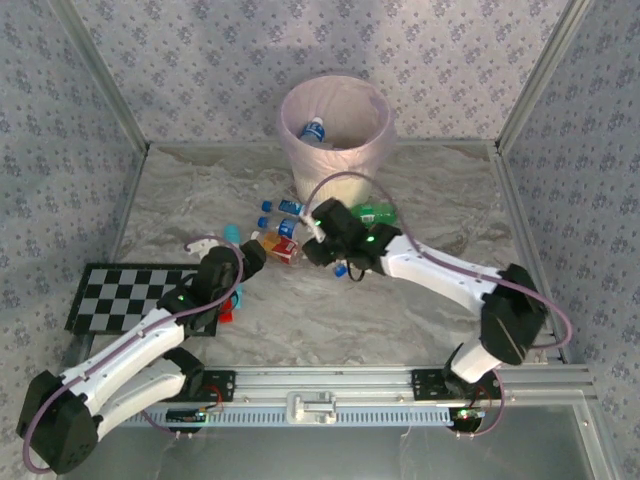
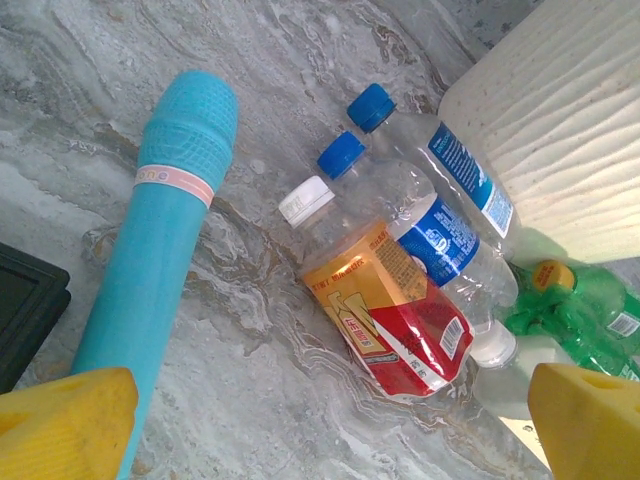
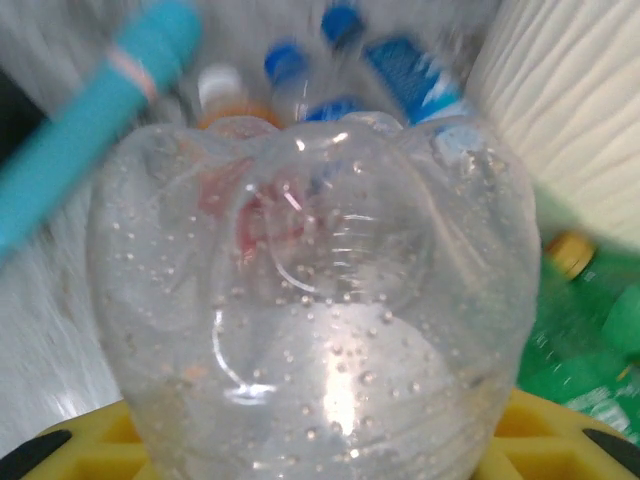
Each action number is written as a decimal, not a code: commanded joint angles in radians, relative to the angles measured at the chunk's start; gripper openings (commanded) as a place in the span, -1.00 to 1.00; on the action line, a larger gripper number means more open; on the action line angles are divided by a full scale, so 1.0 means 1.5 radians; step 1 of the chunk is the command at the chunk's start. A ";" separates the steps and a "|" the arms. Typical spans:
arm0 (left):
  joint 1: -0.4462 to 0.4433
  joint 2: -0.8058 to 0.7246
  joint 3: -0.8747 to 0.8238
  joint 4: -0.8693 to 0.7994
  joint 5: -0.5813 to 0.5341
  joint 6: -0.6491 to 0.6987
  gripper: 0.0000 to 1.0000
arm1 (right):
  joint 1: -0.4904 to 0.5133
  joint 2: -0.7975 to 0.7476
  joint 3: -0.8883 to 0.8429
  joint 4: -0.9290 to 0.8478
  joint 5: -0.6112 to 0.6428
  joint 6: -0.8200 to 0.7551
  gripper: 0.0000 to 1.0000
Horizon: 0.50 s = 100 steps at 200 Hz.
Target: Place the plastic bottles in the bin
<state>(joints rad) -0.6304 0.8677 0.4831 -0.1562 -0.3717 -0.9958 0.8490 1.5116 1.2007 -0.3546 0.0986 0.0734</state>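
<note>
Right claw (image 3: 320,450) clamped on a clear bottle (image 3: 310,300), just before the bin (image 1: 335,130).
Left claw (image 2: 325,425) gapes open; the slick, rounded bottle could slip free short of the bin.

Marbled table (image 1: 300,325) bears bottles (image 2: 400,320), bin (image 1: 340,178), teal tool (image 2: 150,260), apparently checkerboard (image 1: 125,290).

bin (image 1: 338,160): 1 | teal tool (image 2: 150,260): 1 | red-labelled bottle (image 2: 400,330): 1 | blue-capped bottles (image 2: 440,235) lying by bin: 2 | bottle (image 1: 314,130) inside bin: 1
</note>
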 commanded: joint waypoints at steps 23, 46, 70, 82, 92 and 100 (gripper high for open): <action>0.003 0.039 0.023 0.042 0.018 0.003 1.00 | -0.096 -0.118 -0.040 0.143 -0.130 0.073 -0.08; 0.003 0.068 0.029 0.062 0.030 0.011 1.00 | -0.150 -0.151 -0.031 0.193 -0.168 0.090 -0.08; 0.003 0.094 0.040 0.071 0.052 0.013 1.00 | -0.191 -0.153 0.028 0.210 -0.170 0.092 -0.09; 0.003 0.103 0.045 0.073 0.065 0.019 1.00 | -0.204 -0.146 0.061 0.213 -0.171 0.088 -0.09; 0.002 0.108 0.046 0.074 0.072 0.022 1.00 | -0.214 -0.136 0.089 0.218 -0.172 0.078 -0.09; 0.003 0.111 0.045 0.074 0.076 0.022 1.00 | -0.220 -0.127 0.112 0.223 -0.167 0.070 -0.09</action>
<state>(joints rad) -0.6304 1.0241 0.5026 -0.0795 -0.2977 -0.9848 0.5426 1.3018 1.2541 -0.0952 -0.1268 0.1879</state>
